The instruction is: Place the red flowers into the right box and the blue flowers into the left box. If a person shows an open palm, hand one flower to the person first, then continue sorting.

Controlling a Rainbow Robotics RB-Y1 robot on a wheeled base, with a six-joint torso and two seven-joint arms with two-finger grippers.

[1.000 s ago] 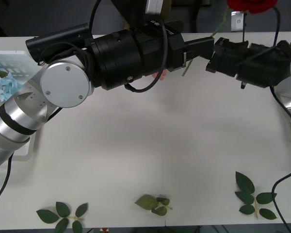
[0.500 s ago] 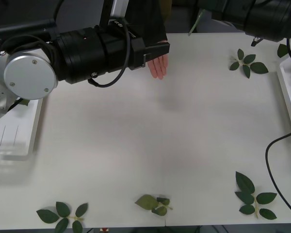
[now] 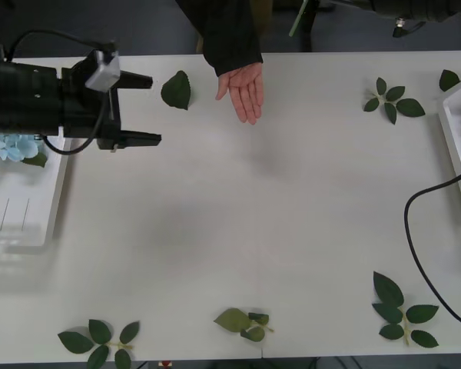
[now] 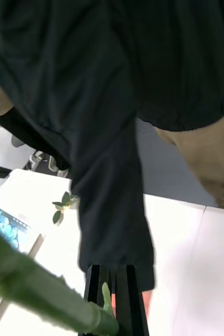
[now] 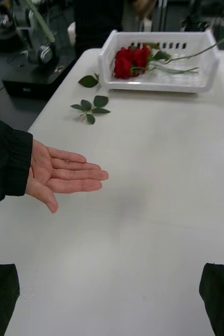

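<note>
Red flowers (image 5: 132,56) lie in the right box (image 5: 159,79), far ahead of the left gripper's (image 3: 134,109) jaws across the counter (image 3: 276,215). Blue flowers (image 3: 11,146) lie in the left box (image 3: 23,231), just behind those jaws, which are spread wide and hold nothing. The person's hand (image 3: 244,91) is held palm up above the counter, ahead of the left jaws and to one side. The right gripper (image 4: 114,302) is at the far counter edge with a green stem (image 4: 38,296) running to its jaws; its black fingers (image 4: 126,294) stand close together, seemingly pinching that stem. Judgement: sorting is well advanced; the handover to the open palm is pending.
</note>
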